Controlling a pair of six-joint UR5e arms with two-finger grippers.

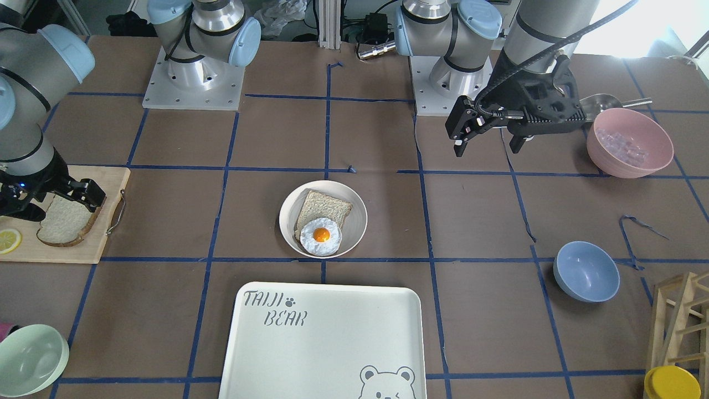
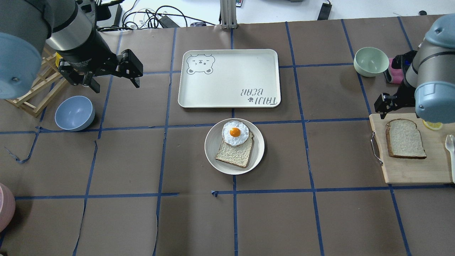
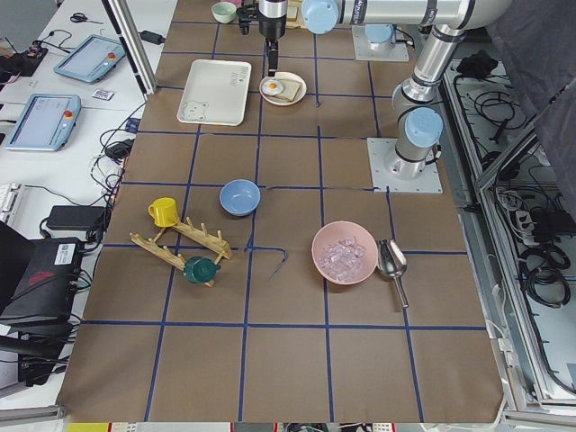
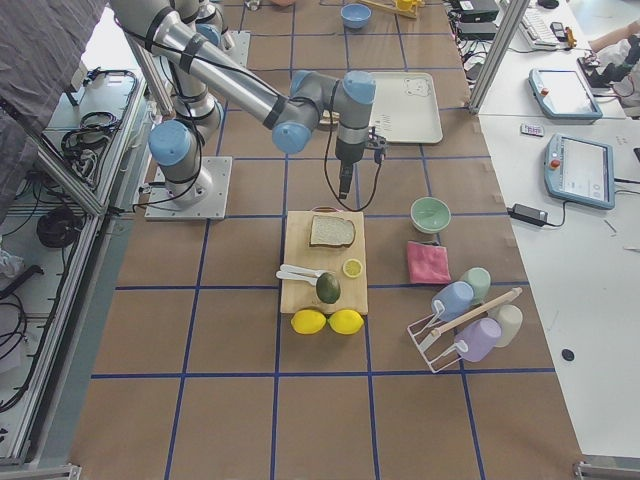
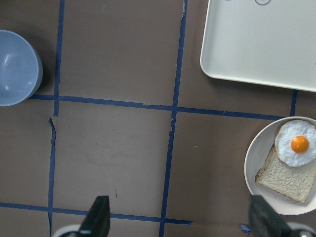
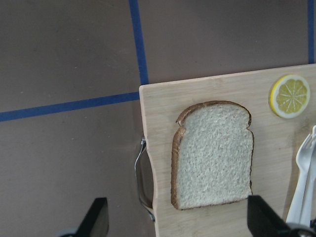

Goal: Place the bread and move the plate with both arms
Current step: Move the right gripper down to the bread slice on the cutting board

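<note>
The bread (image 2: 405,138), a pale slice with dark brown crust, lies flat on a wooden cutting board (image 2: 408,172) at the table's right end; it also shows in the right wrist view (image 6: 213,154) and the front view (image 1: 62,223). My right gripper (image 6: 178,224) is open and empty, hovering well above the table near the bread. The cream plate (image 2: 213,156) sits mid-table holding a tan slice (image 2: 234,154) topped with a fried egg (image 2: 235,132). My left gripper (image 2: 115,84) is open and empty, raised well left of the plate (image 5: 253,163).
The bear-printed tray (image 2: 227,81) lies just beyond the plate. A blue bowl (image 2: 74,113) and a wooden rack (image 2: 32,92) are below the left arm. A pale green bowl (image 2: 370,61), a lemon slice (image 6: 289,95) and a pink bowl (image 1: 628,141) are also present.
</note>
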